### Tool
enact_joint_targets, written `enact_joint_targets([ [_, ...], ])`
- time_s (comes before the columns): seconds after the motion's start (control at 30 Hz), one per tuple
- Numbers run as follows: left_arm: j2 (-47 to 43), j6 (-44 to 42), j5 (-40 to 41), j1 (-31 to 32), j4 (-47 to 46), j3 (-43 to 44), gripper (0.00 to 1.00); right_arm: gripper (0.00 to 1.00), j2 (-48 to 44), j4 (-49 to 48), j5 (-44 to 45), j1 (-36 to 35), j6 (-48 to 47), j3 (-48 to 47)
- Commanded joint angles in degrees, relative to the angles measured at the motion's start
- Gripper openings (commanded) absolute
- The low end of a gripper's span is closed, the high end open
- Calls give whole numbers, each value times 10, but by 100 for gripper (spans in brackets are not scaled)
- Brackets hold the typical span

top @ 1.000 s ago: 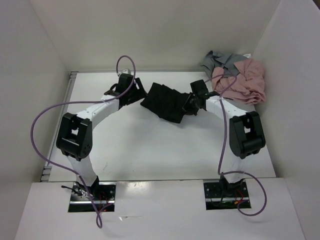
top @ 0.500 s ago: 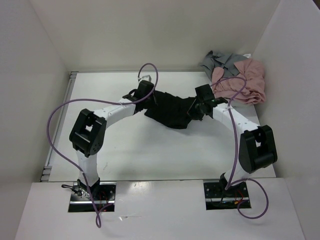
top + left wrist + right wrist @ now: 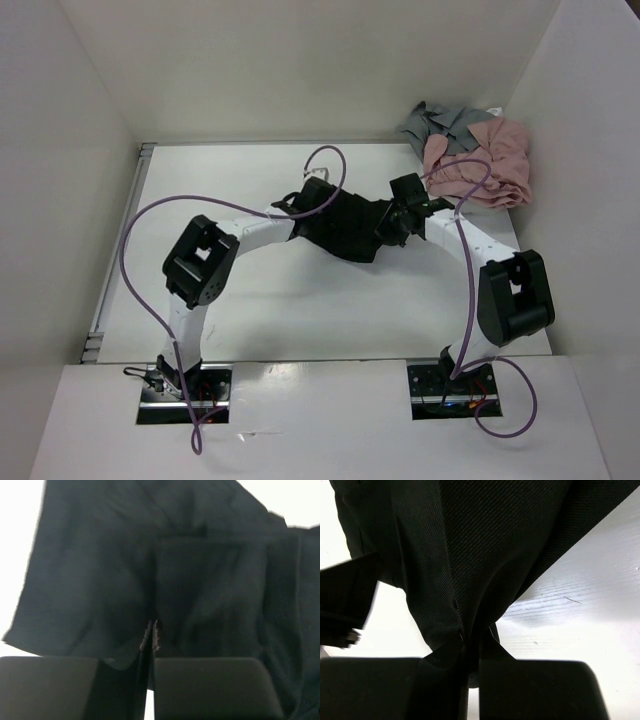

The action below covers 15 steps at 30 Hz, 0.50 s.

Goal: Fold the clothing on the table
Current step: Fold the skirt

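pinching clothing (image 3: 350, 230) between each arm's jaws

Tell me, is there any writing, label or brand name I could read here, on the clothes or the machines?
None: no readable text in any view. The black garment, pink garment and grey garment show no print or tag; the left arm and right arm show no legible marking.

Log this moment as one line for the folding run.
left fingers: shut on clothing | right fingers: shut on clothing | clothing: bunched between both arms, over table | fold: not yet done
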<state>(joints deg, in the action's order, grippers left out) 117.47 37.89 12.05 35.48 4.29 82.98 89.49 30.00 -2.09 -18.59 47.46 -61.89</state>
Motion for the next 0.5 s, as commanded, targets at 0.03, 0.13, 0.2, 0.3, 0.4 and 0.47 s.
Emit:
enact_joint_targets([
  [0.03, 12, 10, -10, 12, -25, 20, 0, 0, -16, -6, 4, -5, -4, 1],
  [0.13, 17, 18, -41, 12, -37, 20, 0, 0, -16, -6, 4, -5, -4, 1],
  [0.2, 17, 25, -47, 12, -44, 14, 0, 0, -16, -6, -1, -5, -4, 6],
  [0.3, 9, 25, -6, 12, -8, 29, 0, 0, -16, -6, -1, -5, -10, 6],
  [0.4, -18, 4, 50, 12, 29, 42, 0, 0, -16, -6, -1, -5, -10, 6],
  [0.47, -31, -1, 57, 12, 34, 42, 0, 0, -16, -6, -1, -5, -10, 6],
])
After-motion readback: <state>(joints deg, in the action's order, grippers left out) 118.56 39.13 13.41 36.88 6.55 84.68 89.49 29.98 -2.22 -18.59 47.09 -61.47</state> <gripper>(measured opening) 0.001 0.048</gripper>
